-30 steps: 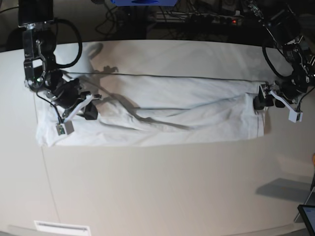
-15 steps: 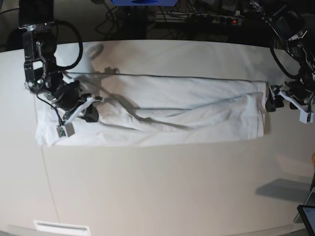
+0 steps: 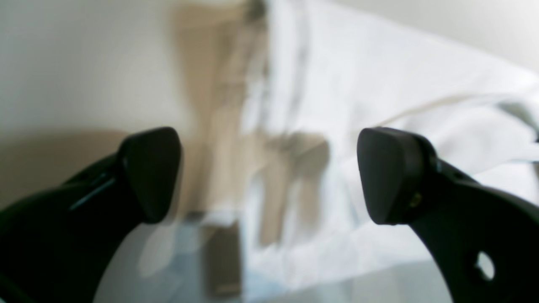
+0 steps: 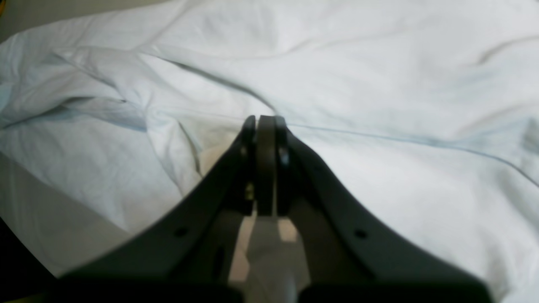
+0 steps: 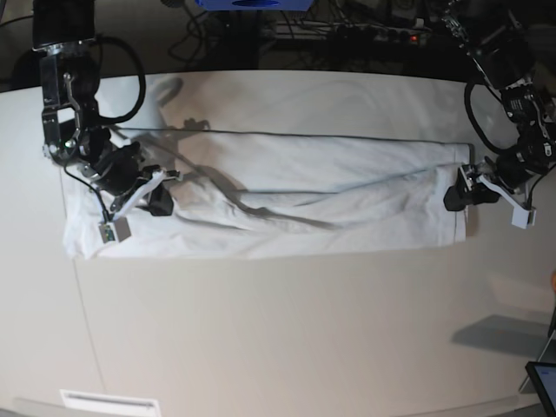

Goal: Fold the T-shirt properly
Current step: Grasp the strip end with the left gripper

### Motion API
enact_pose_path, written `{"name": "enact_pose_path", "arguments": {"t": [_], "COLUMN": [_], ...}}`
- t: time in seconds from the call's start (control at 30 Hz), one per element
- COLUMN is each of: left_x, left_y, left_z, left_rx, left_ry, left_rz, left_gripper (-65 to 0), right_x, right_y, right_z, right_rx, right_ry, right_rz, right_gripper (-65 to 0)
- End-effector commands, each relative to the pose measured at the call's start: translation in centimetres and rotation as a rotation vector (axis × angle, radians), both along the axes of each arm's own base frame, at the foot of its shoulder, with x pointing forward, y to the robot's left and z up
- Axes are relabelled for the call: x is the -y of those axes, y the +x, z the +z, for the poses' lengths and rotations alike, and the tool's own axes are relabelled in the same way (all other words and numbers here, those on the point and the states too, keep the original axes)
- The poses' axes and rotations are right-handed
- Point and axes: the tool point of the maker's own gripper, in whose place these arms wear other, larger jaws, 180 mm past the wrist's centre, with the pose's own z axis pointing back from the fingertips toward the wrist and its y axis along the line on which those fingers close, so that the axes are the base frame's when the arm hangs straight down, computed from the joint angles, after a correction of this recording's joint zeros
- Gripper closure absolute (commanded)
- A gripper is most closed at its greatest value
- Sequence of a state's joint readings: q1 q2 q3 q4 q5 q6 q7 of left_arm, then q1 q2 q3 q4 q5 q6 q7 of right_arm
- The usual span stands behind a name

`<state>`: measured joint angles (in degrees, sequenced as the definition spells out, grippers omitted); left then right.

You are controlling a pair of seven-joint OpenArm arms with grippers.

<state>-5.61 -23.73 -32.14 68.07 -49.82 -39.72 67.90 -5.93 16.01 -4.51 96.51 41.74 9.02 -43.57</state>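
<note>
Since prev. frames: left gripper (image 5: 460, 193) has swung back in toward shirt edge after drifting outward half a sec ago; now roughly where it was a sec ago, at the hem end. Right gripper (image 5: 158, 193) and shirt layout unchanged.

T-shirt (image 5: 287, 204): white, lying flat on off-white tabletop (image 5: 287, 330), folded into a long horiz. band across upper-mid table. Long diagonal creases thru the middle; top edge straight and taut-looking btw the two arms. Hemmed edge at base view's right end.

Left gripper (base view's right): jaws spread wide, nothing btw them. Wrist view is blurred, pads (image 3: 385, 174) well apart, shirt cloth (image 3: 379, 84) below and ahead, bare table to one side. Contact w/ fabric: can't tell; in base view it sits just at the hem edge.

Right gripper (image 4: 263, 126) (base view's left): fingers clamped together, tips down against shirt fabric (image 4: 379, 63). A fine crease line runs out from the tips on either side in the wrist view; cloth appears pinched btw the pads, tho the pinch itself is hidden by the fingers. Wrinkled bunch of fabric to wrist view's left.

Cables and a power strip (image 5: 382, 33) behind the table's far edge.
</note>
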Motion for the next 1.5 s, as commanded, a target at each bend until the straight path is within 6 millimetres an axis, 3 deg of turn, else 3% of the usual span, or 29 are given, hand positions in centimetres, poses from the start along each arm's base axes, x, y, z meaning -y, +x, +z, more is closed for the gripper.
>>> {"name": "enact_pose_path", "arguments": {"t": [0.0, 0.37, 0.53, 0.7, 0.77, 0.97, 1.03, 1.13, 1.23, 1.47], "left_x": [-1.4, -0.9, 2.9, 4.3, 4.3, 4.0, 4.0, 4.0, 4.0, 5.0], "left_y": [0.5, -0.4, -0.4, -0.4, -0.3, -0.3, -0.3, -0.3, 0.3, 2.6], "left_z": [1.4, -0.6, -3.0, -3.7, -3.6, -3.5, -3.5, -3.4, -2.6, 3.9], "left_rx": [0.030, -0.027, -0.100, -0.106, -0.103, -0.105, -0.106, -0.104, -0.079, 0.100], "left_ry": [0.025, 0.003, 0.022, -0.001, -0.001, 0.008, 0.007, 0.008, 0.028, 0.178], "left_rz": [0.011, 0.008, -0.095, -0.109, -0.109, -0.109, -0.109, -0.109, -0.118, -0.192], "left_gripper": [-65.0, -65.0, -65.0, -65.0, -57.1, -12.8, -4.2, 0.0, 0.0, 0.0], "right_x": [0.2, 0.2, 0.1, 0.2, 0.2, 0.2, 0.1, 0.1, 0.1, 0.1], "right_y": [0.9, 1.0, 1.1, 0.9, 0.9, 0.9, 1.0, 1.1, 1.1, 1.0], "right_z": [1.3, 1.5, 1.5, 1.4, 1.4, 1.4, 1.5, 1.5, 1.5, 1.4], "right_rx": [0.050, 0.054, 0.057, 0.054, 0.053, 0.053, 0.056, 0.059, 0.057, 0.054], "right_ry": [0.007, 0.006, 0.011, 0.007, 0.007, 0.008, 0.010, 0.012, 0.012, 0.012], "right_rz": [-0.001, -0.001, -0.002, -0.002, -0.002, -0.002, -0.002, -0.003, -0.003, -0.003], "right_gripper": [-1.0, -1.0, -1.0, -1.0, -1.0, -1.0, -1.0, -1.0, -1.0, -0.9]}}
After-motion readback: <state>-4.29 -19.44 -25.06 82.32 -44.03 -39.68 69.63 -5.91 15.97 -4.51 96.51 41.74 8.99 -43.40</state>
